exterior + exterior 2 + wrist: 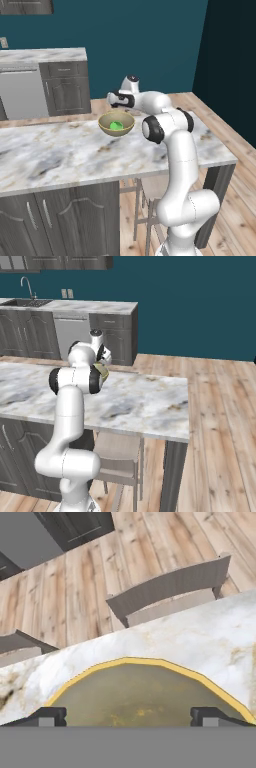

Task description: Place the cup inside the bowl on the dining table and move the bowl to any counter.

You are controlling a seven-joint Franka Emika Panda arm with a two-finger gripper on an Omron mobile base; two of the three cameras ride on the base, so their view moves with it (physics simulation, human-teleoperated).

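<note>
The tan olive-gold bowl point(107, 125) stands on the dining table point(60, 150) near its far edge. The small green cup point(117, 126) sits inside it. My gripper point(115, 105) hangs just above the bowl's far rim. In the hand view the gripper point(129, 717) is open, its fingertips point(47, 716) far apart, one on each side over the bowl's plain inside point(135, 687). Nothing is held between them. The cup is hidden in that view. From the right base view my arm covers most of the bowl point(104, 372).
Beyond the table stand a stool point(165, 592) and the wooden floor. The counter point(42, 55) runs along the teal wall over a dishwasher point(20, 92); in the right base view the counter point(95, 305) has a sink faucet point(27, 286). A stool point(117, 453) stands under the table's near side.
</note>
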